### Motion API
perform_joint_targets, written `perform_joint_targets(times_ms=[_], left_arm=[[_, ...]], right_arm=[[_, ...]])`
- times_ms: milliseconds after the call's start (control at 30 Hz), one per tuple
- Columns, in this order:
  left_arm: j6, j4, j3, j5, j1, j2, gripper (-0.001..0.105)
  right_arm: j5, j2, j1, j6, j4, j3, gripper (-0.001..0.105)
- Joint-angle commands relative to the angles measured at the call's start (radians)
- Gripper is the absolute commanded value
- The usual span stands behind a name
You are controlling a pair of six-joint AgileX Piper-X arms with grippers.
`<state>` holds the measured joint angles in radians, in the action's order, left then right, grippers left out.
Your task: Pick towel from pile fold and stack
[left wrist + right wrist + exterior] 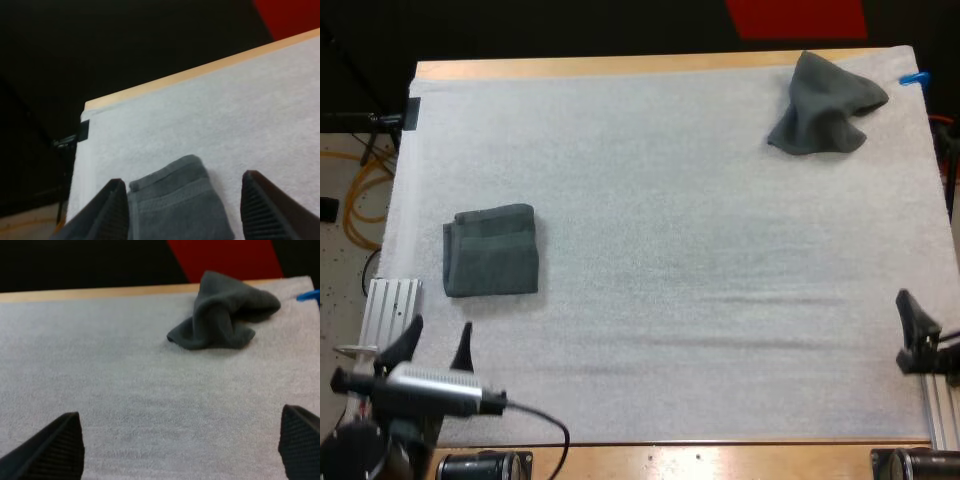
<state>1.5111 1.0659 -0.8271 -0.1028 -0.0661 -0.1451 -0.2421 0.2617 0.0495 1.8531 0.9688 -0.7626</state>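
At one o'clock on the white mat (670,300), the crumpled dark grey-green cloth towel (823,108) lies; soft, light and limp, probably best pinched at its raised peak; left jaws and right jaws stand wide apart, empty.

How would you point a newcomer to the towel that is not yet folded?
Start at the white mat and go to its far right corner. The crumpled towel lies there in a peaked heap, unlike the folded towel, a flat rectangle near the left edge.
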Motion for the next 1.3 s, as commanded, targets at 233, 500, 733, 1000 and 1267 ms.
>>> perform_joint_targets(times_ms=[233,500,733,1000,1267], left_arm=[[0.014,0.202,0.07,-0.029,0.005,0.155,0.048],[0.04,0.381,0.144,-0.029,0.003,0.303,0.048],[0.033,0.266,0.176,-0.029,-0.004,0.297,0.048],[0.033,-0.088,0.246,-0.029,-0.004,0.297,0.048],[0.041,-0.1,0.339,-0.029,-0.004,0.297,0.048]], right_arm=[[0.082,-0.296,0.004,-0.056,0.021,0.143,0.077],[0.106,-0.316,0.004,-0.04,0.112,0.195,0.077],[0.103,-0.313,0.004,0.003,0.013,0.199,0.077],[0.102,-0.313,0.004,0.012,-0.07,0.224,0.077],[0.058,-0.313,0.004,0.011,0.015,0.26,0.077]])
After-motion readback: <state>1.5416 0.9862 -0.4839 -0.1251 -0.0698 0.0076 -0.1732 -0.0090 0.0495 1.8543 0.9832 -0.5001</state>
